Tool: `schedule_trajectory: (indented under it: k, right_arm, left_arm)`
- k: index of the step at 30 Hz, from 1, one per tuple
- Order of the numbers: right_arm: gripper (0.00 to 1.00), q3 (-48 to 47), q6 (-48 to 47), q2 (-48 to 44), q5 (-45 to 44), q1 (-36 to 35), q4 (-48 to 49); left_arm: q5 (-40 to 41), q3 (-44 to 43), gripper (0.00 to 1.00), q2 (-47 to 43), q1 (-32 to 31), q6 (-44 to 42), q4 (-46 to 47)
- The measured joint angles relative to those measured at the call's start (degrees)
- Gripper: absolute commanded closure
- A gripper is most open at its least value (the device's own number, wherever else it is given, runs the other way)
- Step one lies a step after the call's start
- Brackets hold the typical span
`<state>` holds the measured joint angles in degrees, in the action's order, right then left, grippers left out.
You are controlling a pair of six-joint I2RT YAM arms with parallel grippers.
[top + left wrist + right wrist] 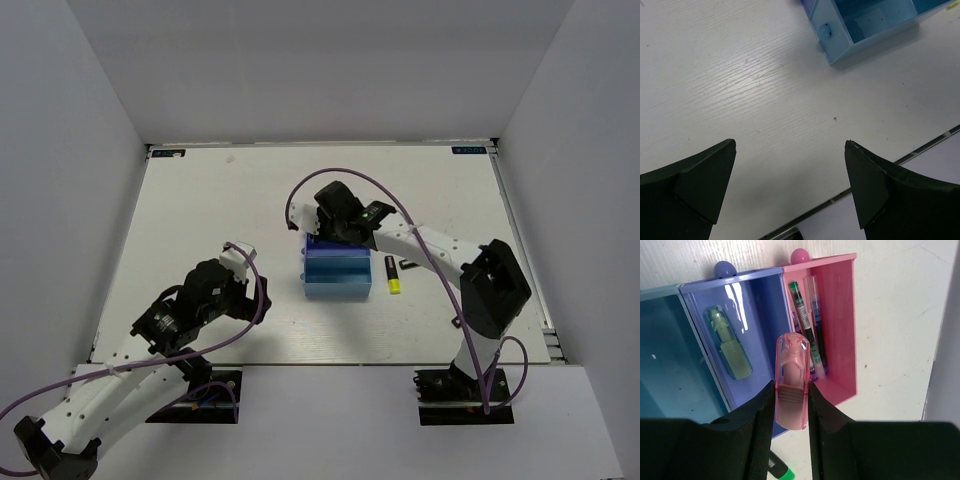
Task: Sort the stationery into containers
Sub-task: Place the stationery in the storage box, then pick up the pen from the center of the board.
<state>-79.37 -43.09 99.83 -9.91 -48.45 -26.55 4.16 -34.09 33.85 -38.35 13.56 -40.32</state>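
My right gripper (pixel 791 387) is shut on the pink stick (pixel 791 365) and holds it above the wall between the dark blue tray (pixel 765 305) and the magenta-pink tray (pixel 840 315). A mint-green stick (pixel 730 347) lies in the dark blue tray. Thin dark pens (pixel 807 325) lie in the pink tray. The light blue tray (pixel 660 355) looks empty. In the top view the right gripper (pixel 328 230) covers the far end of the trays (pixel 338 275). My left gripper (pixel 790 150) is open and empty over bare table, left of the trays (pixel 860 30).
A yellow-capped highlighter (pixel 392 275) lies on the table just right of the trays. A green-capped highlighter (pixel 782 472) lies under my right fingers, near the trays' end. The table's near edge (pixel 865 180) runs just under the left gripper. White walls enclose the table.
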Motion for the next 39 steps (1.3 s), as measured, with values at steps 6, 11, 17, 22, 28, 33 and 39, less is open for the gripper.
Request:
schedule_trajectory:
  k: [6, 11, 17, 22, 28, 33, 39]
  right_arm:
    - [0.54, -0.8, 0.2, 0.9, 2.7, 0.4, -2.6]
    - [0.42, -1.3, 0.7, 2.1, 3.0, 0.7, -3.5]
    - [0.45, -1.5, 1.7, 2.3, 2.9, 1.5, -3.7]
    - [1.00, -0.2, 7.1, -0.6, 0.0, 2.4, -2.3]
    - [0.83, 5.9, 20.1, -15.4, -3.3, 8.1, -1.6]
    - [0.37, 12.0, 24.4, -25.1, -1.8, 15.0, -4.2]
    - [0.27, 25.0, 9.8, -39.3, 7.9, 26.5, -13.9]
  left_arm:
    - [-0.6, 1.0, 0.00, 0.1, 0.0, 0.1, 0.1]
    - [-1.1, 1.2, 0.00, 0.3, 0.0, 0.3, 0.2]
    - [-2.1, 1.2, 0.06, 0.7, 0.0, 0.5, 0.4]
    - [-3.9, 0.9, 0.50, 2.4, 0.0, 0.1, 0.4]
    - [-6.8, -2.8, 0.82, 7.0, 0.0, -1.2, 0.4]
    - [-9.2, -5.7, 0.51, 9.2, 0.0, -2.6, 0.1]
    - [-11.0, -8.7, 0.27, 10.7, 0.0, -4.8, -1.8]
